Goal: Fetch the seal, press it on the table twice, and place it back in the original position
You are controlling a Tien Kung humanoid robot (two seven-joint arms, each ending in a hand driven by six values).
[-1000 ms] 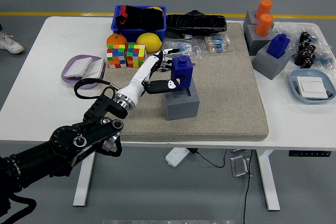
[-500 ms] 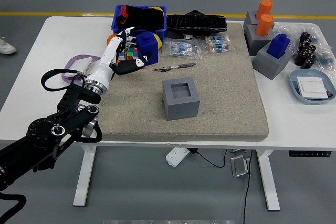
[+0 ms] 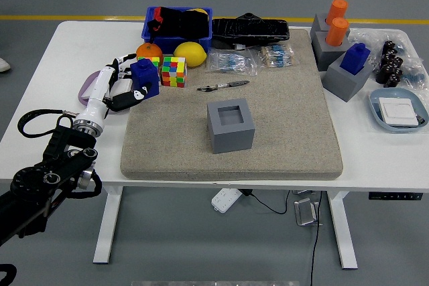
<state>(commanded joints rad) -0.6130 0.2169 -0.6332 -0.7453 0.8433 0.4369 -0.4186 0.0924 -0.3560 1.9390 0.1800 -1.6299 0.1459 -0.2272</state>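
My left hand is shut on the blue seal and holds it over the left edge of the grey mat, in front of the Rubik's cubes. The grey holder block stands at the mat's middle with its square socket empty. My left arm comes in from the lower left. My right arm is out of view.
A lavender tray lies behind my left hand. An orange, a lemon and a blue bin stand at the back. A pen lies on the mat. Other seals in grey holders and a tray are at the right.
My left hand lifted the blue seal out of the grey holder and carried it left, from the mat's middle to its left edge, lowering slightly.
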